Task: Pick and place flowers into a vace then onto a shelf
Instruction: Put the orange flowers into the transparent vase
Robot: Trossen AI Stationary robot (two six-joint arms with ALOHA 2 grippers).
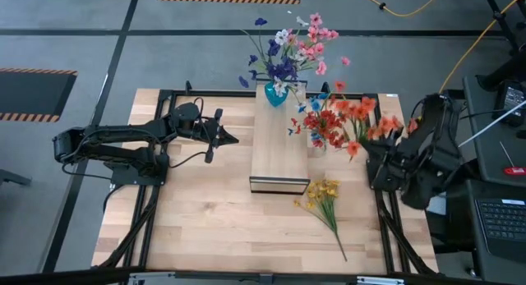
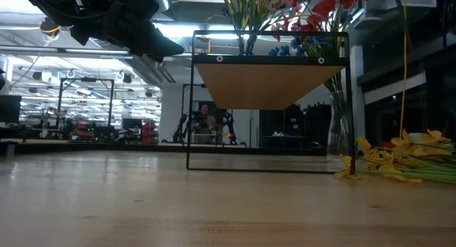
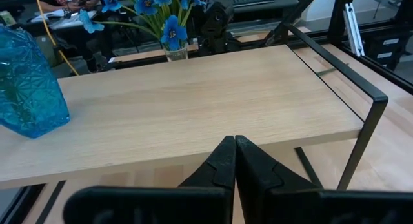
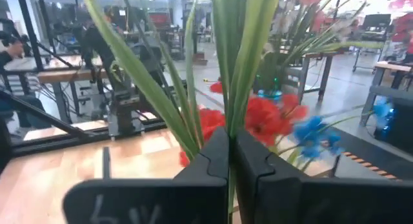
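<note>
The shelf (image 1: pixel 279 149) stands mid-table. A blue vase (image 1: pixel 275 94) with pink, purple and white flowers (image 1: pixel 296 47) sits on its far end. Right of the shelf, a clear vase (image 2: pixel 340 133) on the table holds red and blue flowers (image 1: pixel 325 125). A yellow sprig (image 1: pixel 322 199) lies flat on the table near the shelf's near right corner. My right gripper (image 4: pixel 229 143) is raised by the table's right edge, shut on an orange-flowered sprig (image 1: pixel 374 121). My left gripper (image 3: pixel 233 150) is shut on nothing, hovering left of the shelf above its top. My right gripper pinches the orange sprig's green stems (image 4: pixel 227 117) between its two fingers, which reach out level from the table's right side. The long leaves (image 4: pixel 155 88) fan out beyond the fingers. The sprig is lifted clear of the table, its blooms toward the clear vase.
Black frame rails (image 1: pixel 156 195) run along the table's left and right sides. A laptop (image 1: pixel 501 219) and cables sit beyond the right edge. Bare tabletop (image 1: pixel 214 219) lies in front of the shelf and to its left.
</note>
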